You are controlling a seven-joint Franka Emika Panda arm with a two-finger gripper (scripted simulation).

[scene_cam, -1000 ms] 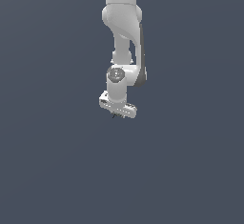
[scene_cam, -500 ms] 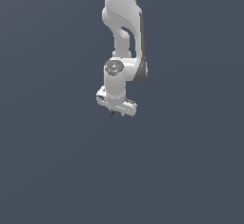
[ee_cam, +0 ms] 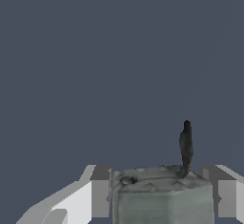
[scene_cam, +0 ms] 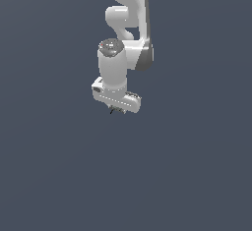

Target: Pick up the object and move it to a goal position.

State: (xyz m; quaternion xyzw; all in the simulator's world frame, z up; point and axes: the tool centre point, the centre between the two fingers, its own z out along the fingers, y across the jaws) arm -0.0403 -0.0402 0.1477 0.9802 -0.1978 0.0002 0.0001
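Grey and mottled, the object sits clamped between my fingers, my gripper closed to its width and pressing on both of its sides, with its thin black stick-like part standing up from one corner. From farther off, in the exterior view, the same object is only a dark speck under my gripper, held in the air with nothing but flat blue-grey behind it. No goal marker shows, so I should probably carry steadily, keeping my squeeze even and my wrist level so the block neither slips nor twists.
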